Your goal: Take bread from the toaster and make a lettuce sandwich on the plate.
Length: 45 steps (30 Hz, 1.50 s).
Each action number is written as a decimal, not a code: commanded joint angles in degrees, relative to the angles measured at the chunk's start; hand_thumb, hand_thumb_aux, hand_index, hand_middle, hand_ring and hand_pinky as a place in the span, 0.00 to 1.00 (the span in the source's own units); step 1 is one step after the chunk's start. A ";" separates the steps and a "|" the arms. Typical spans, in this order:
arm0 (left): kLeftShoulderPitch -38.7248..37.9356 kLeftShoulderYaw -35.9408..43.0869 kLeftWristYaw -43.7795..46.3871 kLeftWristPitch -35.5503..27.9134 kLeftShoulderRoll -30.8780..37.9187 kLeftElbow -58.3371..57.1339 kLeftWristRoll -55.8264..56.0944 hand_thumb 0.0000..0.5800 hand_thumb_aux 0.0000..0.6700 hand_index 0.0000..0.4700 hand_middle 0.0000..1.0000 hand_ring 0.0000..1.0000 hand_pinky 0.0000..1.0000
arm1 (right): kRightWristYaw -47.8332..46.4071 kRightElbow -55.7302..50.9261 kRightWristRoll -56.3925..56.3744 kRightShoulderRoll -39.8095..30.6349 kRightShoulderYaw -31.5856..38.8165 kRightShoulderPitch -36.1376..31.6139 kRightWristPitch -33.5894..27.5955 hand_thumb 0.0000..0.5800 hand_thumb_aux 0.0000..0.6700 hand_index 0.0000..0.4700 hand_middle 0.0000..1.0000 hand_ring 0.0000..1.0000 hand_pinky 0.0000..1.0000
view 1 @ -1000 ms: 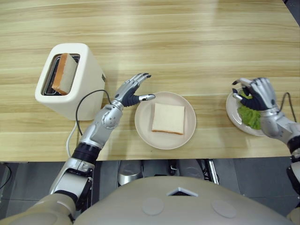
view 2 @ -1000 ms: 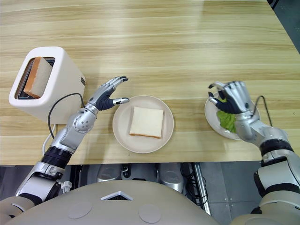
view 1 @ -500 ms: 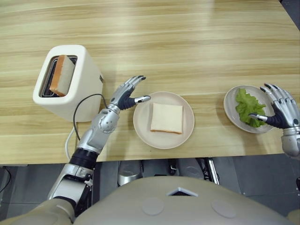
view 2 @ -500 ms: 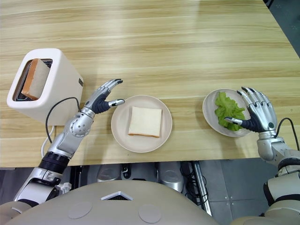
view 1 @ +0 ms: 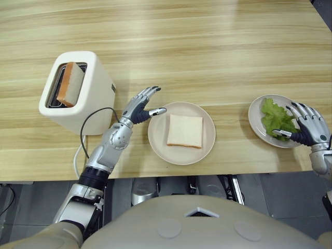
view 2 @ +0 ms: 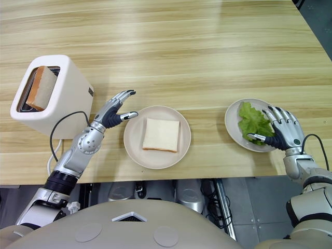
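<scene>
A white toaster [view 1: 78, 91] stands at the left with one bread slice [view 1: 69, 83] sticking up from its slot. On the beige plate [view 1: 155, 136] in the middle lies a single bread slice [view 1: 185, 130]. My left hand [view 1: 140, 105] hovers open just left of that plate, between it and the toaster. At the right, a lettuce leaf [view 2: 250, 119] rests on a small dish [view 2: 233, 126]. My right hand [view 2: 280, 130] is open over the dish's right edge, its fingers spread and touching the leaf's right side without holding it.
The toaster's white cord [view 1: 92, 116] lies on the table by my left forearm and runs off the front edge. The far half of the wooden table [view 1: 197, 46] is bare. Both plates sit close to the front edge.
My right hand, which was curled over the lettuce, opened and drew back to the dish's right edge, leaving the leaf lying there. The left hand stayed put.
</scene>
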<state>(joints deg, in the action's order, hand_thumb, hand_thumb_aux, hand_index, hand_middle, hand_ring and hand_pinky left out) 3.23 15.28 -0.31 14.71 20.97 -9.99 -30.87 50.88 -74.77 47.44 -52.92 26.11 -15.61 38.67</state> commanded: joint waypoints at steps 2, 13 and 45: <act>-0.36 -0.15 0.23 -0.41 -0.15 0.62 0.26 0.00 0.00 0.00 0.00 0.00 0.00 | -1.51 -0.40 0.44 1.12 1.47 0.47 -1.14 0.97 0.84 0.82 0.00 0.00 0.00; 0.03 -0.62 0.05 -0.21 0.15 0.27 0.50 0.00 0.00 0.00 0.00 0.00 0.00 | -6.94 -1.07 -1.31 3.63 1.30 1.16 -0.41 1.00 1.00 0.98 0.00 0.00 0.00; 5.73 -1.01 -1.40 1.54 -1.18 -5.64 1.29 0.00 0.00 0.00 0.00 0.00 0.00 | -8.26 37.76 2.90 15.76 0.60 -12.29 15.25 1.00 1.00 0.98 1.00 1.00 1.00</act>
<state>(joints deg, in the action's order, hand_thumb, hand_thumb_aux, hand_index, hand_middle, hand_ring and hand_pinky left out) 8.53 14.99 -1.51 15.95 19.45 -14.00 -30.38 45.88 -37.96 48.78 -39.44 24.43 -26.78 53.98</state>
